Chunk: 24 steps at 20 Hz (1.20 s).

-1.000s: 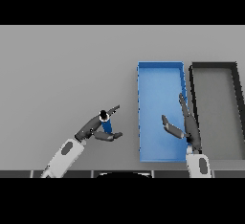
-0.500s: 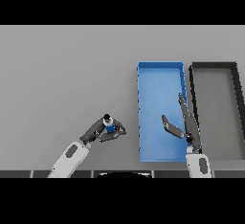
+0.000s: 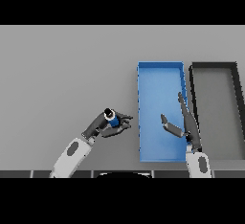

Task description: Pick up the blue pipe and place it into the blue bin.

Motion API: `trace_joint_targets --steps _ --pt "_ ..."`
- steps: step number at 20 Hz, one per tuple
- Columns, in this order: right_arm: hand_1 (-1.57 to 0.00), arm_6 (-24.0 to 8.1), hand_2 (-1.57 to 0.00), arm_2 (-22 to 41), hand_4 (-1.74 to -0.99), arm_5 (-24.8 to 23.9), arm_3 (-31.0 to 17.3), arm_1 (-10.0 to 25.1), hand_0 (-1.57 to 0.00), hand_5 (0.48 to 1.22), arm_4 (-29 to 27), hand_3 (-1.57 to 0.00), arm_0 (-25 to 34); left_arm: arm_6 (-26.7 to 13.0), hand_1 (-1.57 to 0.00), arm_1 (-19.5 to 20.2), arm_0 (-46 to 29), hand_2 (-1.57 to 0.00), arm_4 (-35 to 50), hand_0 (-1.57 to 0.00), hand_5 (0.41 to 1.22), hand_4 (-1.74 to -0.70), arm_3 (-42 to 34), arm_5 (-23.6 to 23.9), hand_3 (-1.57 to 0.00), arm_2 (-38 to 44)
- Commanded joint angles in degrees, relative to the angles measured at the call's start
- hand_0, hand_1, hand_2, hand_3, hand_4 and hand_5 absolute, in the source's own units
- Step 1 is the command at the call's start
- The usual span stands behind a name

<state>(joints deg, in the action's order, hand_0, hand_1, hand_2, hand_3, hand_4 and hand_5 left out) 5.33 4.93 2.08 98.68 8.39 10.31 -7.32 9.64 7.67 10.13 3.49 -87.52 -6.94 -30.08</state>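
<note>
The blue pipe (image 3: 112,119) is a short blue cylinder with a dark top end, standing roughly upright in my left hand (image 3: 107,127), whose fingers and thumb are curled round it. It sits a little left of the blue bin (image 3: 160,73), a long rectangular tray in the right half of the head view. My right hand (image 3: 185,125) hovers over the bin's lower right part, fingers straight and thumb spread, holding nothing.
A dark grey bin (image 3: 214,66) stands directly right of the blue one, their long walls side by side. The grey table (image 3: 62,70) stretches away to the left and far side.
My left hand closed round the blue pipe and carried it right, toward the blue bin, while the arm pulled in. The right hand held still.
</note>
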Motion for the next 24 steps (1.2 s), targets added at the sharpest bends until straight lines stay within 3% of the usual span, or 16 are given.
trace_joint_targets --steps 1,8,10,13,15,17,18,19,20,21,24 --pt "0.0 -0.45 0.0 -0.03 -1.204 -0.28 -0.01 -0.02 0.0 0.64 0.26 0.0 0.14 -1.0 -1.55 -0.48 0.28 -1.55 -0.19 -1.54 1.212 -1.47 -0.76 -0.08 -1.55 -0.26" --pt "0.0 -0.82 0.0 -0.64 -1.155 -0.34 -0.07 0.64 0.0 0.642 0.26 0.0 0.38 -5.98 -1.57 -1.54 2.05 -1.57 -1.95 -1.57 1.219 -1.47 -5.75 -2.65 -1.57 -1.04" --pt "0.0 0.35 0.0 -0.18 -1.145 -0.88 0.05 0.46 0.0 0.643 1.28 0.0 -0.31 -6.27 -1.57 -1.69 2.11 -1.57 -1.76 -1.57 1.22 -1.47 -5.93 -3.11 -1.57 -0.04" --pt "0.0 1.07 0.0 0.51 -1.138 -3.38 3.52 -0.39 0.0 0.643 3.73 0.0 -3.87 -6.56 -1.57 -2.78 1.95 -1.57 -2.74 -1.57 1.22 -1.47 -4.41 -3.93 -1.57 0.05" --pt "0.0 1.35 0.0 1.17 -1.188 -5.2 6.69 -1.13 0.0 0.643 5.69 0.0 -7.25 -5.67 -1.57 -3.26 1.64 -1.57 -4.02 -1.57 1.22 -1.47 -4.2 -3.99 -1.57 0.09" --pt "0.0 -0.43 0.0 0.95 -1.184 -6.05 7.29 -1.23 0.0 0.642 6.46 0.0 -7.67 -5.33 -1.57 -3.42 1.83 -1.57 -3.93 -1.57 1.22 -1.47 -4.41 -4.77 -1.57 0.8" --pt "0.0 0.34 -0.02 1.06 -1.187 -5.81 8.61 -1.06 0.0 0.642 6.17 0.0 -7.83 -5.42 -1.57 -3.39 1.82 -1.57 -3.67 -1.57 1.22 -1.47 -4.34 -5.37 -1.57 1.15" --pt "0.0 3.16 -0.04 0.9 -1.195 -3.46 10.49 -1.05 0.0 0.648 2.29 0.0 -8.37 -5.42 -1.57 -3.59 1.44 -1.57 -3.71 -1.57 1.221 -1.47 -4.55 -5.87 -1.57 1.01" --pt "-0.01 3.43 -0.07 1.24 -1.198 -0.43 12.25 -1.15 0.0 0.641 -1.94 0.0 -8.38 -5.23 -1.57 -3.67 0.93 -1.57 -3.84 -1.57 1.221 -1.47 -4.96 -6.24 -1.57 0.92" --pt "-0.02 1.92 -0.09 1.16 -1.202 3.3 14.19 0.19 0.0 0.624 -6.55 0.0 -8.1 -4.86 -1.57 -4.08 0.18 -1.57 -4.35 -1.57 1.221 -1.47 -5.04 -6.37 -1.57 0.53" --pt "-0.02 -7.68 -0.12 1.48 -1.224 10.07 18.82 4.84 0.0 0.6 -16.17 0.0 -2.83 -6.22 -1.57 -4.67 0.7 -1.57 -4.33 -1.57 1.221 -1.47 -5.4 -7.22 -1.57 1.38"
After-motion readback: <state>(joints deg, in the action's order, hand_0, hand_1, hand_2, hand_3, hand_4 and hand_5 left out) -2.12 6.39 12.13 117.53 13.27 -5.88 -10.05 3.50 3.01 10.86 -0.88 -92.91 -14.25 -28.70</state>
